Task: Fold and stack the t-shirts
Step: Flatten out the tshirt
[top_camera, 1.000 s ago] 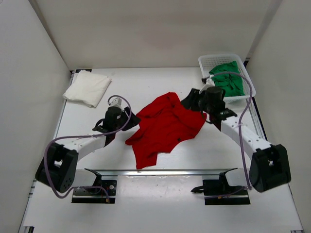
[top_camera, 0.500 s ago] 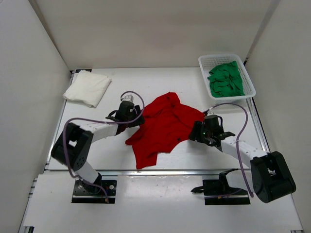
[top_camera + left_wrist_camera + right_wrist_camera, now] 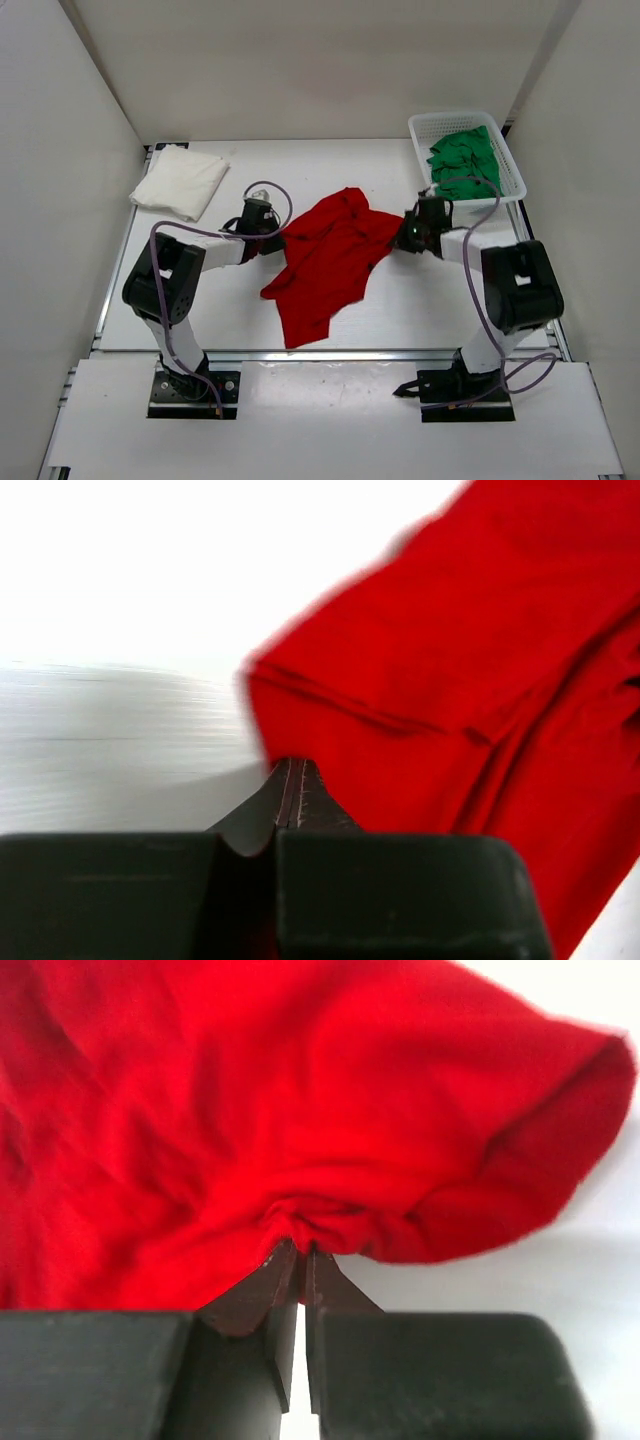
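Note:
The red t-shirt (image 3: 330, 260) lies crumpled in the middle of the table. My left gripper (image 3: 273, 241) is at its left edge, jaws pressed together, with the shirt's hem (image 3: 262, 720) caught at the very tips (image 3: 291, 763). At the shirt's right edge my right gripper (image 3: 404, 238) is shut on a puckered pinch of red cloth (image 3: 310, 1222), which bunches at its tips (image 3: 300, 1248). The white t-shirt (image 3: 180, 181) lies folded at the back left. The green t-shirt (image 3: 465, 162) sits bunched in the basket.
The white mesh basket (image 3: 417, 127) stands at the back right corner, close behind my right arm. White walls enclose the table on three sides. A metal rail (image 3: 330, 353) runs along the near edge in front of the arm bases.
Both arms came down to the red shirt's two side edges. Both grippers went from open to shut there. The shirt's right side has drawn in a little.

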### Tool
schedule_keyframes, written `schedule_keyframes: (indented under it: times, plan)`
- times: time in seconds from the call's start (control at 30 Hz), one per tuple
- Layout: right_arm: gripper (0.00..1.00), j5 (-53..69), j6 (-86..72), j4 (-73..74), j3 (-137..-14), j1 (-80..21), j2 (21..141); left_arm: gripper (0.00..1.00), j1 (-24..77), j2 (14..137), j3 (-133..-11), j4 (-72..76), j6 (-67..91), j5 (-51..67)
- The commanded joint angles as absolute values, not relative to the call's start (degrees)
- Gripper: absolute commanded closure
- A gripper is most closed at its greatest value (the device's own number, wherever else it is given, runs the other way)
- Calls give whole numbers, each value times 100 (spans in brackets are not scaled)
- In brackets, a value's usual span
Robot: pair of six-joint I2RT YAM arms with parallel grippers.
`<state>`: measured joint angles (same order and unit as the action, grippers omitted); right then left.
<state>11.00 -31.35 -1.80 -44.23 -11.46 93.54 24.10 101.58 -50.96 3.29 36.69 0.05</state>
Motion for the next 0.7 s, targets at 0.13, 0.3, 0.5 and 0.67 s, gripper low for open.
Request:
schedule_keyframes:
  times: [0.13,0.3,0.5,0.67]
  plan:
    - [95,791,-2497,965,-7951,-870,10791,100,1389,9440,-4668,448,4043,9]
    - [63,536,-2188,1399,-8160,-975,10462,85,1028,9098,-4150,588,4148,578]
    - [59,930,-2838,-130,-5041,-1230,8704,54,2678,8903,-4280,185,3543,159]
    - [61,828,-2962,-229,-3422,-1738,7280,46,3620,8702,-4114,0,3366,-428]
